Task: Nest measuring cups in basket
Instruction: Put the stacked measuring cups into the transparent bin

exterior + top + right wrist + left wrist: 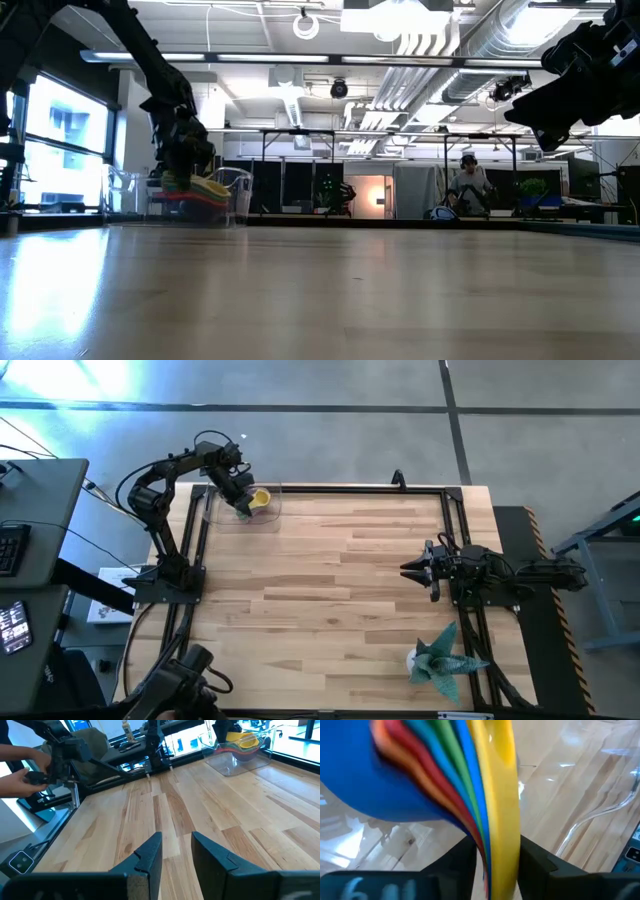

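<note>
Left gripper (243, 506) is up at the far left corner of the bench (330, 590), down inside the clear basket (215, 510), and its fingers are opening around the handles of the stacked measuring cups (259, 498), with the left wrist view showing the yellow handle between the two dark fingers and the green, blue, red and orange ones fanned beside it. From the low view the nested stack (200, 190) sits in the basket (235, 190) with yellow on top and red at the bottom. Right gripper (410, 569) hangs by the right edge of the bench, fingers (147, 852) parted a little with nothing between them, and the spiky teal figure (440, 658) lies near the front right corner.
</note>
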Robot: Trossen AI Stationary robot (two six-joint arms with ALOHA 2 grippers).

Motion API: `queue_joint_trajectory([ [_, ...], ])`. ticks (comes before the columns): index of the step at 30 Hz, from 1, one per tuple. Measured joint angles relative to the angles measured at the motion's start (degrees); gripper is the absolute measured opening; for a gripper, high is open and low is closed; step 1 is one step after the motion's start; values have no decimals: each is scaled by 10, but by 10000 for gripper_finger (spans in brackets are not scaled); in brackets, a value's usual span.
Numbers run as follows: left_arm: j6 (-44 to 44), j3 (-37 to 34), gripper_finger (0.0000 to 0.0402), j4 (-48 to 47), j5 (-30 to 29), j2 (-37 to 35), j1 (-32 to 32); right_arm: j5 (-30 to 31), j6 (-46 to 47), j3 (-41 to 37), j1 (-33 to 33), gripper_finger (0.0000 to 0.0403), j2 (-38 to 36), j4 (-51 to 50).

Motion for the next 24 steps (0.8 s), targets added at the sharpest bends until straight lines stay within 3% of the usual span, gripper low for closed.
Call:
queue_joint_trajectory([
  [11, -27, 0, 179, -4, -5, 0, 14, 0, 0, 0, 0, 96, 0, 0],
  [24, -96, 0, 186, -55, 2, -15, 27, 0, 0, 0, 0, 96, 0, 0],
])
